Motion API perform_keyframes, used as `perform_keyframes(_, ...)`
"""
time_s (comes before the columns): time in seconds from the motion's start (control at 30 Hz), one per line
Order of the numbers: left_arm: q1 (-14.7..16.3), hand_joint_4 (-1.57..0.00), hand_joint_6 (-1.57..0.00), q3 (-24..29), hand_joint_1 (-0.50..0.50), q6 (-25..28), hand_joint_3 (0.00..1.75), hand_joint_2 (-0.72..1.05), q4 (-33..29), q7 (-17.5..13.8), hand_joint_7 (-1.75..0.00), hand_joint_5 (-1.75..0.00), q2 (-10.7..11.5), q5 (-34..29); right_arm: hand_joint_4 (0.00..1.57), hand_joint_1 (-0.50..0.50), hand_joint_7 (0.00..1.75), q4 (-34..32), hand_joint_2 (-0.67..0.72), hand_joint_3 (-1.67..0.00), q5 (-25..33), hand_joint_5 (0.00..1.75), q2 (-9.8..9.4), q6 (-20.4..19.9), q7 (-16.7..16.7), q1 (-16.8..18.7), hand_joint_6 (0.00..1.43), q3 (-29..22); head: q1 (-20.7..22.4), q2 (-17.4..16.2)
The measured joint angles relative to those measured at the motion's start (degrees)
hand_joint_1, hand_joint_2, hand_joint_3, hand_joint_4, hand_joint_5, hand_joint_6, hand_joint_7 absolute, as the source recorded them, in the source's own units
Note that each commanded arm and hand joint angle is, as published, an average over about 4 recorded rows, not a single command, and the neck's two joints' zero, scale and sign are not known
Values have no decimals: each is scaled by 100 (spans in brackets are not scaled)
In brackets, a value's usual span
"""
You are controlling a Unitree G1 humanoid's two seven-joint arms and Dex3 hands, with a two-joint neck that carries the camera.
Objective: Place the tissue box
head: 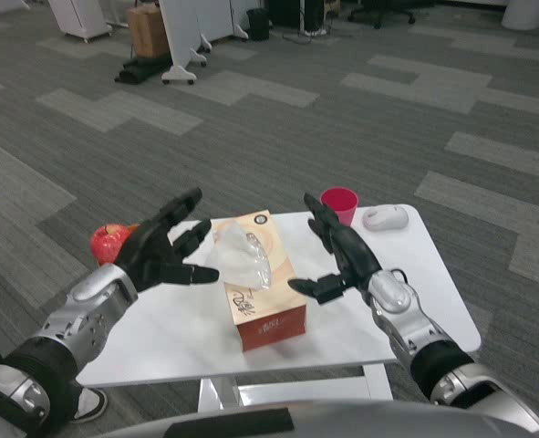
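Tissue box rests on the desk between both hands, touching neither. Left robot hand and right robot hand hover with fingers spread, holding nothing.

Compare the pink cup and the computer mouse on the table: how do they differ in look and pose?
The pink cup is bright pink, while the computer mouse is white and grey. The cup stands upright and tall with its mouth open upward; the mouse lies low and flat. The right hand partly hides the cup; the mouse shows whole. Both sit at the far right of the white table.
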Motion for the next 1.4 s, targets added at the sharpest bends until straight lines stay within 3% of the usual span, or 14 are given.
perform_keyframes(0.23,150,0,0,448,50,-49,9,105,-552,-2,0,0,11,87,0,-4,0,-586,-22,-77,0,10,-23,-6,0,7,0,-138,-4,-22)
perform_keyframes(0.47,186,0,0,644,50,-389,9,100,-624,6,0,0,14,132,0,-4,0,-806,-22,-65,0,10,-28,-6,0,6,0,-200,-59,-29)
perform_keyframes(0.73,201,0,0,670,50,-471,9,96,-734,12,0,0,24,137,0,-4,0,-998,-22,-56,-1,10,-29,-6,0,6,0,-229,-78,-2)
perform_keyframes(1.2,191,0,0,663,50,-474,9,96,-748,16,0,0,105,141,0,-4,0,-1210,-21,-56,-9,10,-165,-6,0,-18,0,-240,-103,58)
perform_keyframes(1.4,33,0,0,637,50,-479,9,96,-735,52,0,0,144,145,0,-8,0,-1208,-16,-56,-35,10,-144,-6,0,-46,0,-240,-117,74)
